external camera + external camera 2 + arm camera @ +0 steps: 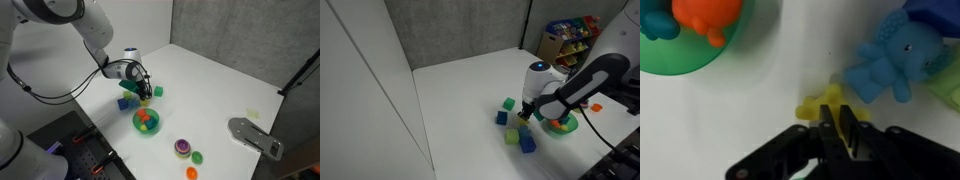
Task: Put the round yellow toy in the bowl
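The yellow toy, small with rounded lobes, lies on the white table and shows best in the wrist view. My gripper is down over it with the fingers close together, above its middle. In both exterior views the gripper is low among the toy blocks, just beside the bright-green bowl. The bowl holds an orange toy and other small pieces. A blue elephant-like toy lies close to the yellow toy.
Blue and green blocks lie around the gripper. A purple round piece with an orange rim and small green and orange pieces sit near the table's front. A grey flat object lies at the table's side edge.
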`<action>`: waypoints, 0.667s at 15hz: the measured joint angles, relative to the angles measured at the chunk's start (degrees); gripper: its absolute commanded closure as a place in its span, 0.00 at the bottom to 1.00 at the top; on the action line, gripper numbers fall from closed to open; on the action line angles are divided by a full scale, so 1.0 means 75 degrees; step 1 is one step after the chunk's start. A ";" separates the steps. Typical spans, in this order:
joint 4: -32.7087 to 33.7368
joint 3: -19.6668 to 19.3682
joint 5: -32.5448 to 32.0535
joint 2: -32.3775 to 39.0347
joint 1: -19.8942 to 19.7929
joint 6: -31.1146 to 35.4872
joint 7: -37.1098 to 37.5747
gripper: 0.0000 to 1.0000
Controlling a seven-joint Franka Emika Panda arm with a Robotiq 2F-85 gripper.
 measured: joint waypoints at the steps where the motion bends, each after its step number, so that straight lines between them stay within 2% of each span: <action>1: 0.0000 -0.0037 0.0000 -0.0011 0.0024 0.0000 0.0000 0.95; 10: -0.0082 -0.0108 0.0000 -0.0204 0.0039 -0.0011 0.0000 0.95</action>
